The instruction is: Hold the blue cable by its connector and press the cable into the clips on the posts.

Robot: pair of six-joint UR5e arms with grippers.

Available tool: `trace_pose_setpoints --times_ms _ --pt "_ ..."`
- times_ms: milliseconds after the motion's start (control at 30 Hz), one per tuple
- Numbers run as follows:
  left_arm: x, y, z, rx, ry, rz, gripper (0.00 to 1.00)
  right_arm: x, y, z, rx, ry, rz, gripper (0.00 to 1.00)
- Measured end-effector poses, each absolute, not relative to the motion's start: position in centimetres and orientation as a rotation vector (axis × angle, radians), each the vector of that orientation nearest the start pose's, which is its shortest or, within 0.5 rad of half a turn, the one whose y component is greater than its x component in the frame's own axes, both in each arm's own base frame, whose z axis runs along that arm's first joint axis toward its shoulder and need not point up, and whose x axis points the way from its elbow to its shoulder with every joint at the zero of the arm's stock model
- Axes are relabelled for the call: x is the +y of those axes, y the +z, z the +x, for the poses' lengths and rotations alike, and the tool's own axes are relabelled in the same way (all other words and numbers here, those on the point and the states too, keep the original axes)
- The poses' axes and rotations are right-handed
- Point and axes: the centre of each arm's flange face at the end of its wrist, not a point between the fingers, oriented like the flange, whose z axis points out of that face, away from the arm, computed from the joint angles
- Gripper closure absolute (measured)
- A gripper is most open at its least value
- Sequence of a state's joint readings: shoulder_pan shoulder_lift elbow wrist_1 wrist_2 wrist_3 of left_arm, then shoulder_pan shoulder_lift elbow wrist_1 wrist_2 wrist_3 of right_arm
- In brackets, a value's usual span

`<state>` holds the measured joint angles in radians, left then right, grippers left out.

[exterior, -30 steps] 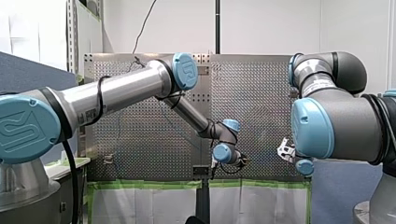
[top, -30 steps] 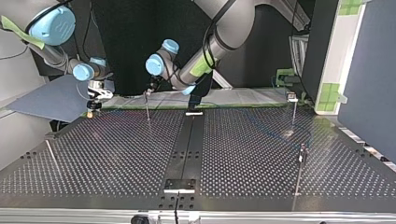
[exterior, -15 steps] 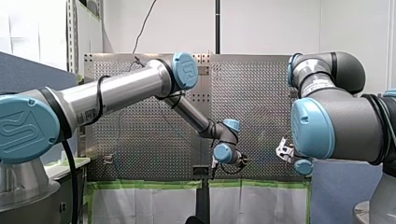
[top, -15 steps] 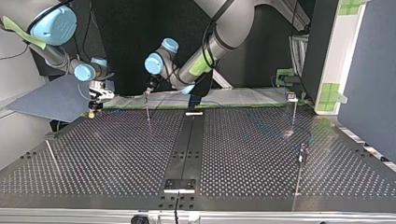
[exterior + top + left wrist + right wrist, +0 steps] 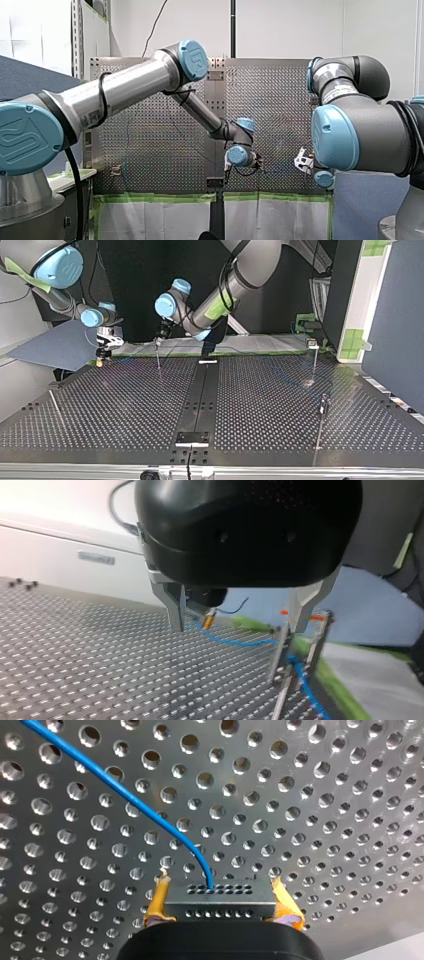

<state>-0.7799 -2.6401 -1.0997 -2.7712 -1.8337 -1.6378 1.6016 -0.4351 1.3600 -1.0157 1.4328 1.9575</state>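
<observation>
Right wrist view, my right gripper's [image 5: 218, 902] yellow pads pinching the connector [image 5: 220, 909], blue cable [image 5: 125, 796] across the table [image 5: 325, 795], my left gripper [image 5: 237, 622] fingers spread over cable beside far-edge post [image 5: 280, 655], left elbow [image 5: 192, 60] higher than before.

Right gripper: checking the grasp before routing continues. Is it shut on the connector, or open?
Shut. The right gripper has yellow pads clamped on both ends of the connector, the blue cable leaving its top.

In the top view we had our right gripper [image 5: 100, 359] at the far left edge of the table [image 5: 125, 410], clasping the connector [image 5: 218, 899], our left gripper [image 5: 158, 340] to its right above a far post [image 5: 158, 360], and, well to the right, a second post [image 5: 314, 360] far back with a third post [image 5: 323, 407] nearer.
</observation>
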Motion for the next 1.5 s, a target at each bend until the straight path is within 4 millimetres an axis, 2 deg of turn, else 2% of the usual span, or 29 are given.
trace_pose_setpoints --times_ms 700,1500 --pt "-57.8 10.7 47.0 1.622 -0.394 0.114 0.0 -72.1 -6.2 18.2 -1.341 1.669 1.112 1.0" --pt "-54.8 17.9 44.3 1.479 -0.513 -0.01 0.0 -71.6 -6.2 19.9 -1.328 1.692 1.141 1.0"
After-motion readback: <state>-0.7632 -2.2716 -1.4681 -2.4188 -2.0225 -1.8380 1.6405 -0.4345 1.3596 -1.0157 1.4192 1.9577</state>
